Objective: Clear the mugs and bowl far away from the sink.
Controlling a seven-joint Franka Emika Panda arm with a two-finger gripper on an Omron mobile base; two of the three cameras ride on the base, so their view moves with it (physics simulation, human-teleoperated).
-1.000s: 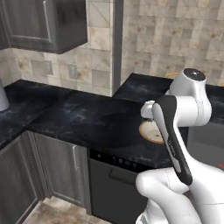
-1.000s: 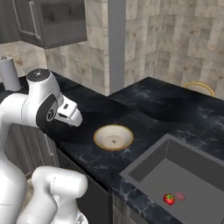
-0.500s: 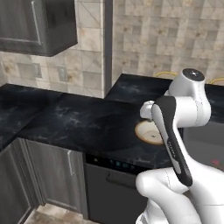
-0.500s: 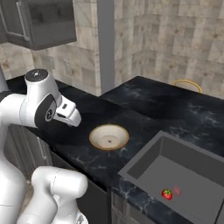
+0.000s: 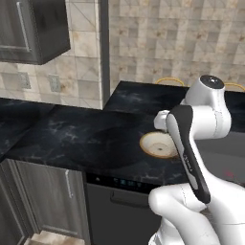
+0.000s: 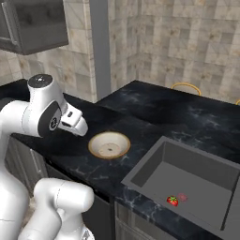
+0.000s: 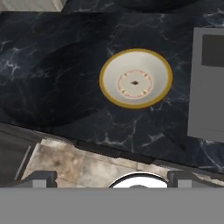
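Sliding sideways across both base views since the earlier pictures, the whole scene showed that the camera had travelled with the base rather than the things; the bowl (image 6: pixel 109 144) and sink (image 6: pixel 187 178) had come nearer the middle, while the arm kept its folded pose. The claw (image 7: pixel 112 181) hung high with its jaws spread wide and nothing between them, its fingertips (image 7: pixel 41 178) just at the bottom of the hand view. The bowl (image 7: pixel 135 78) lay well below and ahead of the claw on the black marble counter (image 7: pixel 52 78), upright, wide and shallow, cream inside with a tan-orange rim and a small brown centre mark. The sink lay beside it, off to the claw's right, a strawberry (image 6: pixel 173 200) on its floor. Two yellow-rimmed things (image 6: pixel 186 87) stood at the counter's far edge, too small to make out.
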